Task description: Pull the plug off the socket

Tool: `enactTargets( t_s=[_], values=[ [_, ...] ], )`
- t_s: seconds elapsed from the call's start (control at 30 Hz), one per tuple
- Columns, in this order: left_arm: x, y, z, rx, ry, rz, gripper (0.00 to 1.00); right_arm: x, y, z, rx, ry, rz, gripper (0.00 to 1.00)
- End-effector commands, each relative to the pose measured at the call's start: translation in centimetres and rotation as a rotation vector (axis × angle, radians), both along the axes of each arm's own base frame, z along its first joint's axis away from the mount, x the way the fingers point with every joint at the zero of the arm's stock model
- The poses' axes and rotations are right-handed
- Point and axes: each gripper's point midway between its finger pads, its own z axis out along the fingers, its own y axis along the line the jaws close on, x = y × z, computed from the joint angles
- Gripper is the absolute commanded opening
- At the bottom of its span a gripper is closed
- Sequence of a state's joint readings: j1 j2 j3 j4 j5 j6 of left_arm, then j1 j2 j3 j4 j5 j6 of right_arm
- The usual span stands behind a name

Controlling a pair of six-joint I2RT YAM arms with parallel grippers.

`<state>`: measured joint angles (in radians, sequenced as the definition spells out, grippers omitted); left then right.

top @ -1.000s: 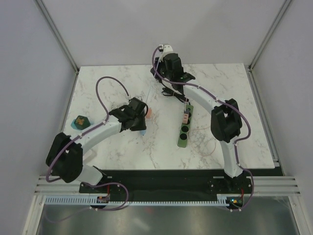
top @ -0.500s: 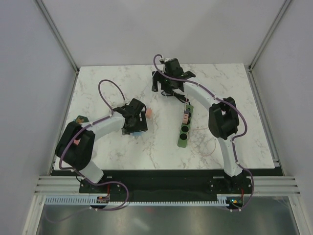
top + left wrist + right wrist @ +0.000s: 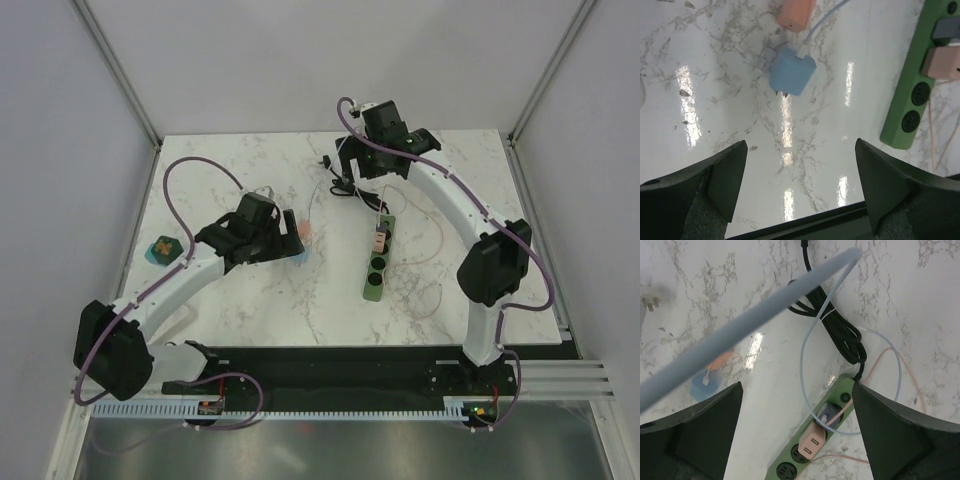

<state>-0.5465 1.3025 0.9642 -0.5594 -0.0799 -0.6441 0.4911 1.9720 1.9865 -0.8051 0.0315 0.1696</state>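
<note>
My left fingers (image 3: 725,175) stand wide apart and empty. My right fingers (image 3: 705,425) are the same, above the black cord (image 3: 837,335). Blue plug (image 3: 792,75) lies loose on the desk (image 3: 730,100), prongs bare, well apart from the green power strip (image 3: 907,95). Unplugged, I judge, so no grip needed. Pink plug (image 3: 942,62) sits socketed.

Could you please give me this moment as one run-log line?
left gripper: open; right gripper: open; blue plug: loose on table; pink plug: in green power strip
</note>
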Motion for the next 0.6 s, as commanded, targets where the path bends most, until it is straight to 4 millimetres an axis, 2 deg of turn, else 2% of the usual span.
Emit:
enactTargets(
  t_s=[0.0, 0.1, 0.13, 0.2, 0.23, 0.3, 0.37, 0.4, 0.5, 0.53, 0.57],
  values=[
    [-0.3, -2.1, 3.6, -0.112, -0.080, -0.126, 0.94, -2.7, -1.7, -0.8, -0.082, 0.050, 0.068, 0.98],
    [0.2, -4.0, 6.3, -0.183, -0.159, -0.227, 0.95, -4.0, -1.4, -1.8, -0.061, 0.076, 0.103, 0.98],
    [0.7, -4.5, 7.7, -0.201, -0.193, -0.246, 0.97, -4.1, -0.9, -1.9, -0.044, 0.070, 0.136, 0.98],
    [1.5, -5.6, 9.2, -0.227, -0.236, -0.289, 0.98, -5.5, -0.1, -2.7, -0.013, 0.098, 0.194, 0.98],
    [2.0, -6.2, 10.7, -0.248, -0.271, -0.308, 1.00, -5.7, 0.3, -2.7, -0.007, 0.094, 0.206, 0.98],
    [3.2, -7.2, 12.5, -0.264, -0.321, -0.340, 1.00, -6.4, 0.5, -3.0, 0.005, 0.106, 0.224, 0.98],
    [4.8, -7.1, 13.0, -0.228, -0.355, -0.307, 1.00, -6.8, 0.6, -3.1, 0.013, 0.108, 0.230, 0.98],
    [5.2, -7.2, 12.6, -0.218, -0.356, -0.309, 1.00, -7.0, 0.7, -3.1, 0.018, 0.108, 0.236, 0.98],
    [6.4, -8.2, 13.6, -0.226, -0.377, -0.339, 1.00, -7.6, 0.9, -3.0, 0.042, 0.119, 0.248, 0.98],
    [6.8, -8.6, 12.5, -0.215, -0.349, -0.343, 1.00, -7.7, 1.1, -2.9, 0.056, 0.119, 0.257, 0.98],
    [7.2, -8.4, 12.3, -0.208, -0.340, -0.318, 1.00, -8.0, 1.1, -2.8, 0.066, 0.119, 0.258, 0.98]
  ],
)
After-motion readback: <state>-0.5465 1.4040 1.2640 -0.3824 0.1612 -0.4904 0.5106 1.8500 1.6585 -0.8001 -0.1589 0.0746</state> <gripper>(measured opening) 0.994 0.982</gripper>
